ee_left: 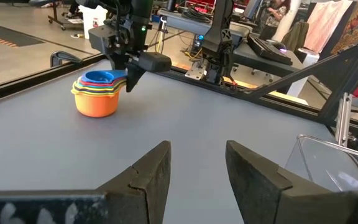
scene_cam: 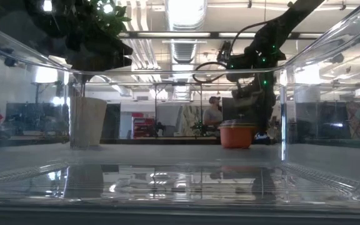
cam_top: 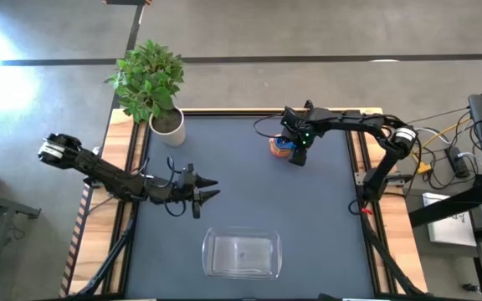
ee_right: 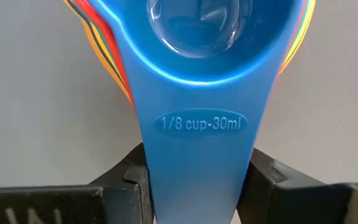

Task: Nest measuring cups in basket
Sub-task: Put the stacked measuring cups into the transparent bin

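Observation:
The measuring cups (cam_top: 280,145) stand nested in one stack on the table near its far right. An orange cup is outermost and a blue cup (ee_right: 197,37) is on top, also seen as the stack (ee_left: 97,93) and as the orange cup (scene_cam: 237,135). My right gripper (cam_top: 296,155) hangs over the stack's handle side, shut on the blue cup's handle. The clear basket (cam_top: 209,251) rests on the table at the near edge, centre. My left gripper (cam_top: 212,188) hovers open at mid-left and touches nothing; its fingers (ee_left: 148,174) stand apart. My right gripper pinches the blue cup's flat handle (ee_right: 197,168), marked "1/8 cup-30ml", by its two side edges between the fingers (ee_right: 126,180). It comes from above, fingers pointing down along the handle. The blue cup sits nested in the stack, which stands upright on the table.
A white plant pot (cam_top: 167,124) with a green plant stands at the far left corner, also seen as the pot (scene_cam: 87,122). The basket's wall (ee_left: 334,162) lies to the right of my left gripper. Bare grey table spreads between the stack and the basket. Cables lie off the right edge.

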Tool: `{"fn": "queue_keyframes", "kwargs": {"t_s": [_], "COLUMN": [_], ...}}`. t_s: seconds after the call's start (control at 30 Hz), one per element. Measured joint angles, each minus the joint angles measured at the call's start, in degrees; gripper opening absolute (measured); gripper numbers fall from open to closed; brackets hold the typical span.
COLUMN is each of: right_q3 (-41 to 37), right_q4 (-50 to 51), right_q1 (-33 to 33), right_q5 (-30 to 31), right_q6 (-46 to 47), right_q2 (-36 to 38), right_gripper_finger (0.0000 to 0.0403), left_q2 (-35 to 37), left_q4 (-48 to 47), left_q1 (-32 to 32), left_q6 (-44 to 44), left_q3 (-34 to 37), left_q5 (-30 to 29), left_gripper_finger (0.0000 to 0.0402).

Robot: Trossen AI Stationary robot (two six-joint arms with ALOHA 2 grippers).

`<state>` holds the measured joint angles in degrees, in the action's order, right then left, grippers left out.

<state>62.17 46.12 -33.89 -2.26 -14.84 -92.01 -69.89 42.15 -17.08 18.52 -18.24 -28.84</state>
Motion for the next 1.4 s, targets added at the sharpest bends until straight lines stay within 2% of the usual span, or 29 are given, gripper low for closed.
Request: {"fn": "queue_keyframes", "kwargs": {"t_s": [0.43, 1.0, 1.4], "right_q3": [0.02, 0.00, -0.01], "right_q4": [-0.45, 0.33, 0.26], "right_q1": [0.18, 1.45, 4.62], "right_q5": [0.39, 0.80, 0.63], "right_q6": [-0.20, -0.12, 0.28], "right_q2": [0.20, 5.28, 5.33], "right_gripper_finger": [0.0138, 0.0136, 0.0134], "left_q2": [0.00, 2.56, 2.56], "left_q4": [0.02, 0.15, 0.20], "left_q1": [0.00, 0.00, 0.00], "left_q6": [-0.26, -1.05, -1.55], "left_q3": [0.00, -0.02, -0.02], "left_q5": [0.00, -0.02, -0.07], "left_gripper_finger": [0.0137, 0.0137, 0.0137]}}
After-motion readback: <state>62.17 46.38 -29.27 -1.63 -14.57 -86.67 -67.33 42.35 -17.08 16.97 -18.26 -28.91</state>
